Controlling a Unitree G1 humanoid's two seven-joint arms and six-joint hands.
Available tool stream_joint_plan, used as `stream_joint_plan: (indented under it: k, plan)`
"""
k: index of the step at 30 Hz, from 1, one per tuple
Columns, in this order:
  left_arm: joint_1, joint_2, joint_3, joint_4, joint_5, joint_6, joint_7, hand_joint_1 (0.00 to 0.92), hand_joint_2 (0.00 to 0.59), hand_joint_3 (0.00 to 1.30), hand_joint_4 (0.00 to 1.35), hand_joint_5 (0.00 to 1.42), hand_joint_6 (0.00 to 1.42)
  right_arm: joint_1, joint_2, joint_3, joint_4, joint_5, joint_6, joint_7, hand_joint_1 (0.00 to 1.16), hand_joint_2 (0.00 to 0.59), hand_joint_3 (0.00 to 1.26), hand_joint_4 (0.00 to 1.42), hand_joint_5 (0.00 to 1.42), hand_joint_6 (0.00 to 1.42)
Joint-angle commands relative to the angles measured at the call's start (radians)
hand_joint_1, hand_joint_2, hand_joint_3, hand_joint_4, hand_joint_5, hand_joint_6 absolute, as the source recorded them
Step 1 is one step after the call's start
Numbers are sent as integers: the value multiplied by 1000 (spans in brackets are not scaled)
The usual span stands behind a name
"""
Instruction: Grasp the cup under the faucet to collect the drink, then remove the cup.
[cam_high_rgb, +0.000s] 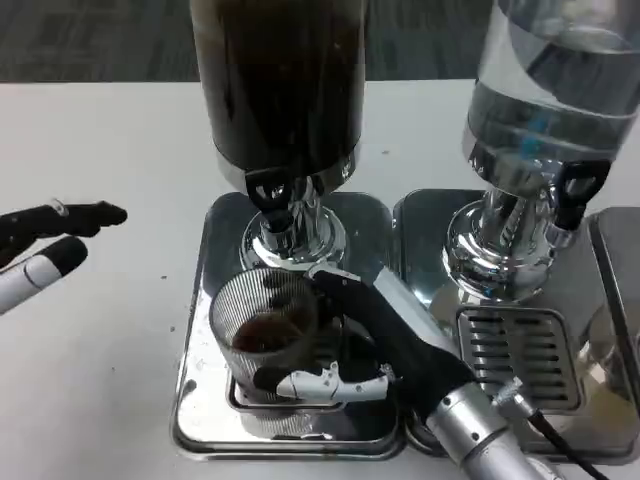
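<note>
A clear ribbed cup (262, 325) stands on the drip tray (200, 400) of the dark-drink dispenser (280, 90), right under its black-handled faucet (270, 190). A little dark liquid lies in the cup's bottom. My right hand (365, 335) wraps around the cup from its right side, fingers curled across the front and back. My left hand (50, 245) hovers over the bare table at the far left, fingers spread, holding nothing.
A second dispenser (550, 90) with clear liquid stands on the right, with its own faucet (575, 190) and a slotted drip grate (520, 355). A metal edge (615, 260) shows at the far right. White table (110, 330) stretches to the left.
</note>
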Motion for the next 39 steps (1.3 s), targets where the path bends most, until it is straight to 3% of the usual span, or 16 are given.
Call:
stream_joint_plan:
  k: [1,15,39]
  plan:
    - [-15,15,-12,2,-7,-1,-17,0,166,286,198,182,105,18,7,-10,-16,0,13,-13,728,191,380,433,501,489]
    - [-22,4,-27,4,-8,-6,-23,0,176,286,195,182,105,39,9,-25,-37,-6,7,-68,728,191,392,463,540,521]
    - [-60,-21,-96,39,-19,-39,-28,0,183,258,178,182,105,74,1,-74,-79,-1,22,-93,720,199,418,487,563,558]
